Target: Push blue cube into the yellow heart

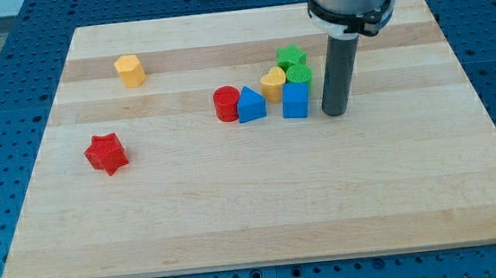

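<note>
— Position check, please: where does my tip [335, 113] sit on the pale wooden bench [236, 212]?

— Your tip, the lower end of the straight dark rod, stands just beside the blue plastic cube [295, 101], on the view's right of it. They do not touch.

— And the yellow heart-shaped block [272, 84]?

— It sits just up and to the view's left of the blue cube, pressed close against it. Two green blocks [294, 66] stand behind, towards the view's top.

— Anything else on my screen?

— A blue triangular block [250, 104] and a red cylinder [226, 103] sit side by side left of the cube. A red star-shaped block [106, 154] and a yellow hexagonal block [130, 70] lie well apart, far left.

— Claw state?

— I see no claw, only the rod.
</note>
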